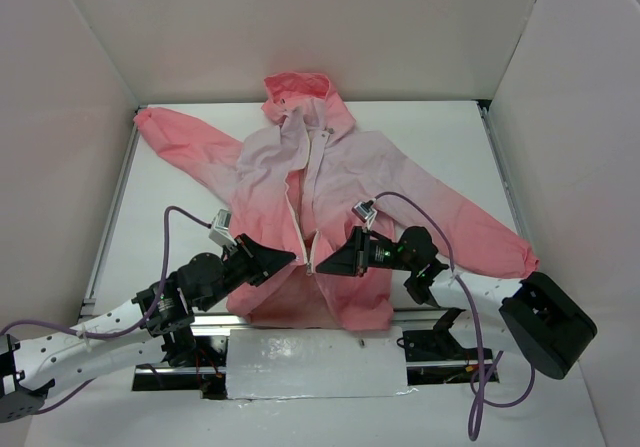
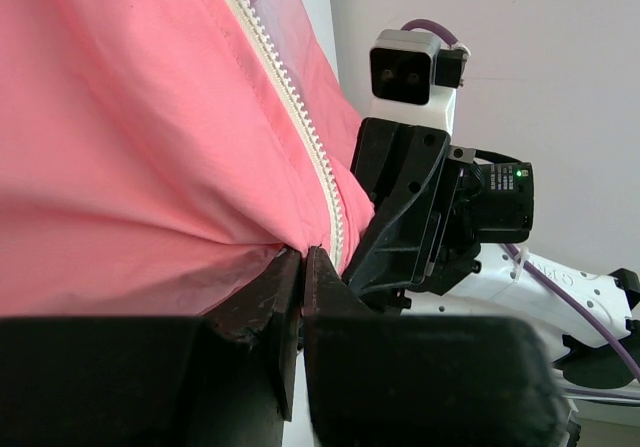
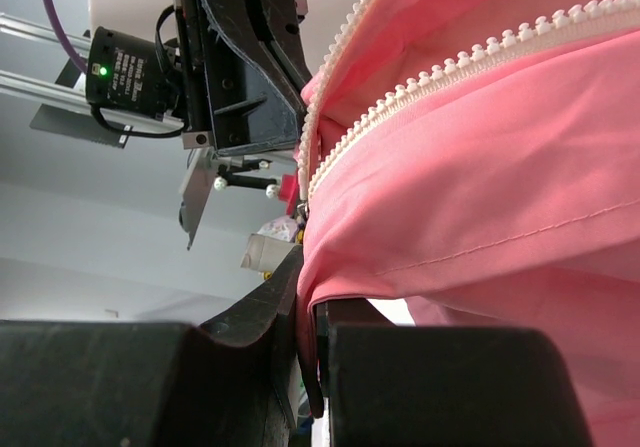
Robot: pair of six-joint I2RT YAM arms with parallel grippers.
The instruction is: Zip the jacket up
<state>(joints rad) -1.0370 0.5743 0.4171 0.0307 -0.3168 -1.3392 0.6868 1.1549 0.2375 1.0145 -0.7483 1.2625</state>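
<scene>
1. You can make out the slider at the bottom end of the white toothed zipper (image 1: 303,207), between your 2 grippers.
2. The thin hooded jacket (image 1: 350,177), coral pink fading to lilac-white, lies spread front-up on the white table (image 1: 450,137), with 3 white walls (image 1: 300,27) around it.
3. Count: 1 jacket, 2 arms. The left gripper (image 2: 303,257) is clenched on pink fabric just beside the teeth. The right gripper (image 3: 305,272) is clenched on the other panel.
</scene>
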